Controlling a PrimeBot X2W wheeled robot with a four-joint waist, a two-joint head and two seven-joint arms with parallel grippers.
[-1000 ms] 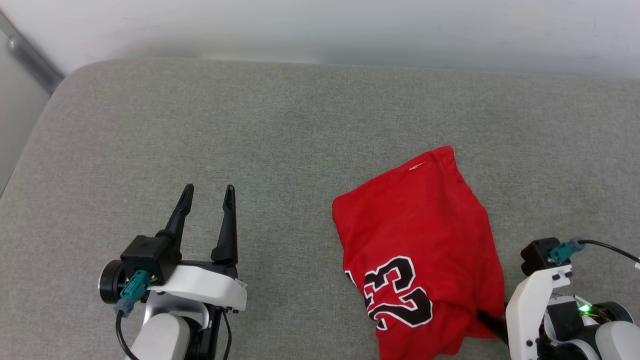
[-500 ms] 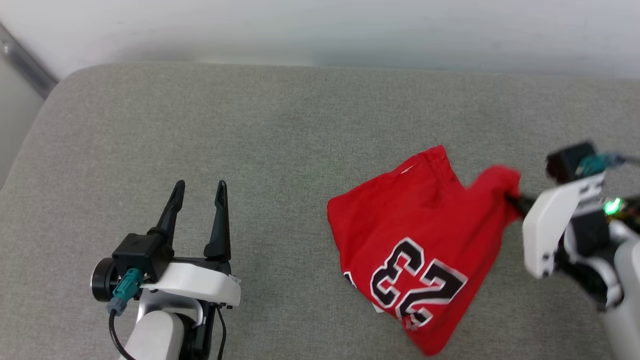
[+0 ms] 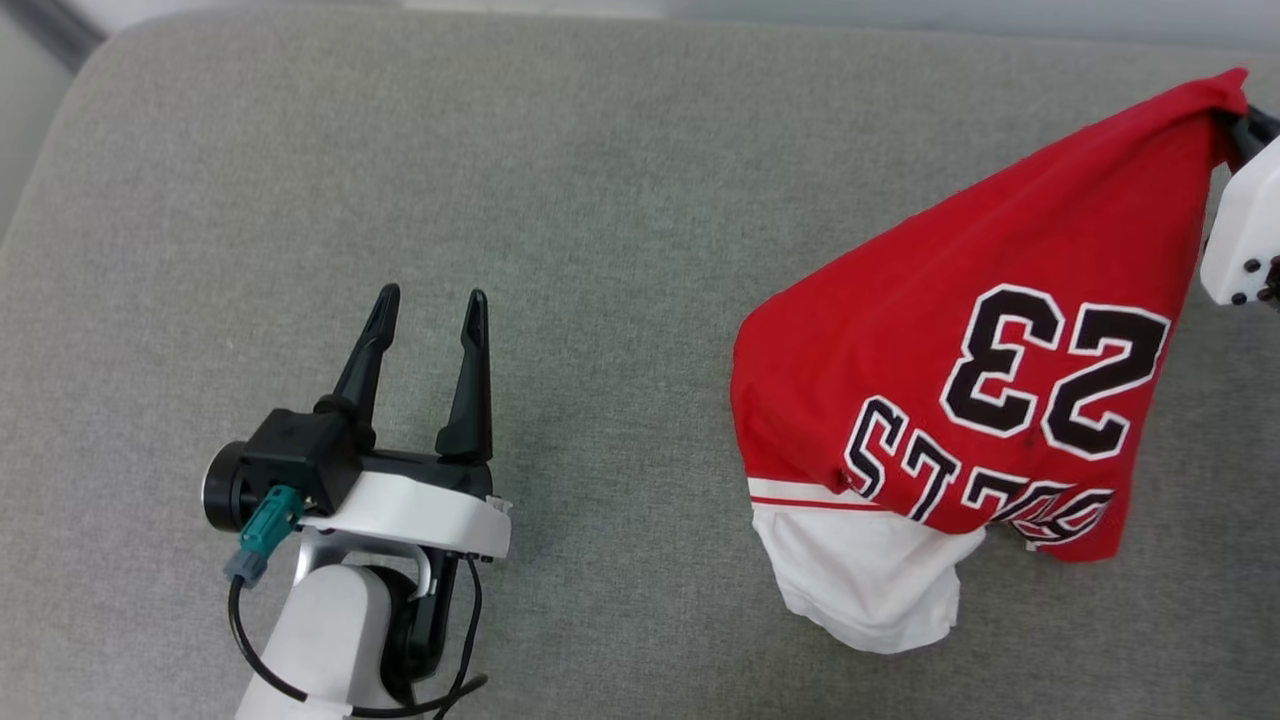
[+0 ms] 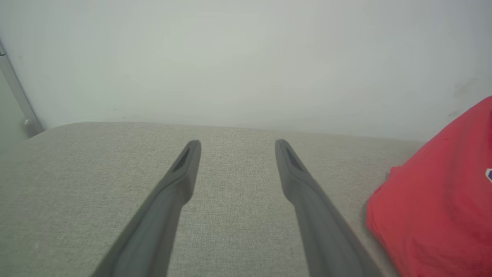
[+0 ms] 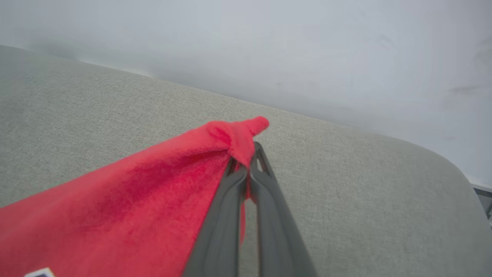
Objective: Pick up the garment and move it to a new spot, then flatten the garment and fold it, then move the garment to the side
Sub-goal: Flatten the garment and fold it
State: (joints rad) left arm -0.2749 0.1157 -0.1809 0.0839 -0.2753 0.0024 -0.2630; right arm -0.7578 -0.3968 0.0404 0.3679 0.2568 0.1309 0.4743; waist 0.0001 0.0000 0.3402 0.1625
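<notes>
Red jersey cloth hangs from my right gripper, whose two dark fingers are pressed together on a small bunch of fabric, at the far right over the grey cushion. The garment is a jersey T-shirt. It falls from that pinch toward the near side like a tent, with the number 23 facing up and one white sleeve at the nearest, lowest point. I cannot tell if the sleeve touches the cushion.

I judge the shirt to be light and very soft: it keeps no shape, and it may swing or slip out of a thin pinch. For flattening I would take it at the shoulders or the hem corners, not in the middle.

My right arm is high at the right edge, its fingers pointing far and a little left. My left gripper hovers well above the cushion on the left, well apart from the shirt, with its fingers wide, pointing far and holding nothing.
</notes>
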